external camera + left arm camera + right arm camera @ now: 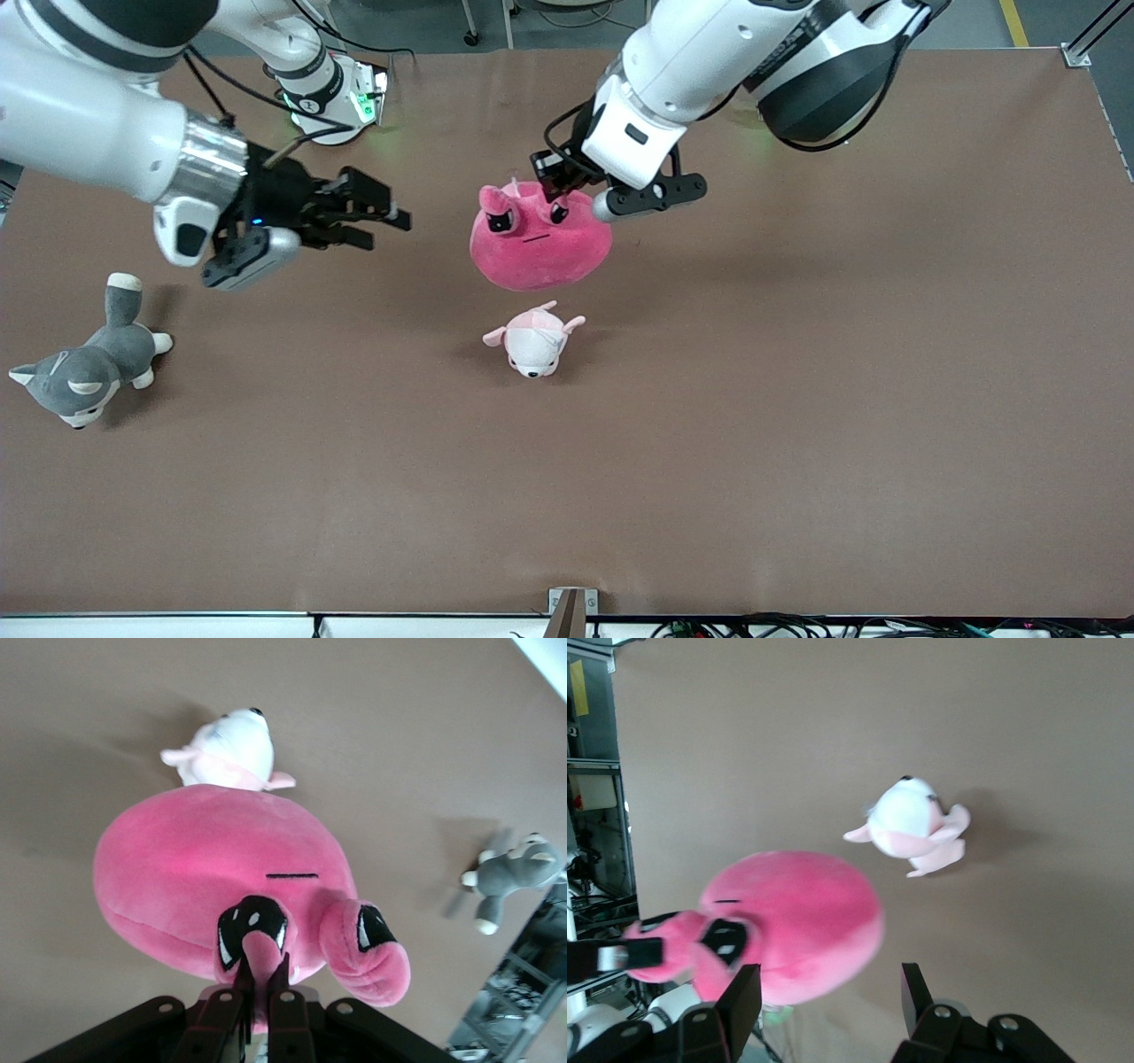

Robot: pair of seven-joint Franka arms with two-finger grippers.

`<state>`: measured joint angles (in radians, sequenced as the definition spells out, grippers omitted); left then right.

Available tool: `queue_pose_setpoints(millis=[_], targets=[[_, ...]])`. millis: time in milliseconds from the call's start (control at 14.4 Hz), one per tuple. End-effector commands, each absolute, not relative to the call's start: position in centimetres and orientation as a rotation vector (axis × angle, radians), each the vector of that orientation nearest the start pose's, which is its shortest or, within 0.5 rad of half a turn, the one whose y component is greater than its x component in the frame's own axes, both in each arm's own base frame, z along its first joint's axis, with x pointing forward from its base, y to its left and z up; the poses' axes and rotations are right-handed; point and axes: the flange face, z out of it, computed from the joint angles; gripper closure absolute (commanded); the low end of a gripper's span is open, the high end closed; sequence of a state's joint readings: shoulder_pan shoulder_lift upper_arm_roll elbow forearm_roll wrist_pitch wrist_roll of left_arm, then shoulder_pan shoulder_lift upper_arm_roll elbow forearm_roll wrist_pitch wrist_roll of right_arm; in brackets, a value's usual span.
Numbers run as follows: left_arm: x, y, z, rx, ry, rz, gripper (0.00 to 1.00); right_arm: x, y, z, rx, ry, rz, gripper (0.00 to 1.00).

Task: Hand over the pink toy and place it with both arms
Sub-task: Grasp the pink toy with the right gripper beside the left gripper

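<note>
Hanging in the air over the table (797,399), the pink toy (540,237) is pinched at its top by the left gripper (563,186), above the pale pink-and-white plush (534,340). The right gripper (376,217) hovers beside it with fingers spread apart, holding nothing

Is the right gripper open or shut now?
Open. The right gripper shows a wide gap between its fingers, with nothing in it, beside the pink toy held up by the left gripper.
</note>
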<state>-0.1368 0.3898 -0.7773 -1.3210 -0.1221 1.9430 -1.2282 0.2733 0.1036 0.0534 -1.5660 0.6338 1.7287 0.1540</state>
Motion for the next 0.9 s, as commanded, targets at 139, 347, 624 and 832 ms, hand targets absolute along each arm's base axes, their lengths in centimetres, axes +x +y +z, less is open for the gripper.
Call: queue_pose_setpoints(millis=[139,347,624,832], targets=[[47.7,-49.2,59.9,-3.531,-0.834,0.402,1.0,54.1,27.6,59.3,-2.477,-0.085,0.191,0.28],[47.6,-49.3,59.9,-3.516,-0.879,0.422,1.0,53.7,28.8,58.5,-2.488,-0.11,0.215,0.28],[47.7,-49.3,59.8,-3.514,-0.884,0.423,1.0,52.9,30.3,57.7,-2.494,-0.14,0.243,0.28],[47.6,-49.4,59.7,-3.513,-0.878,0.427,1.0,52.5,30.9,57.0,-2.503,-0.152,0.26,0.28]])
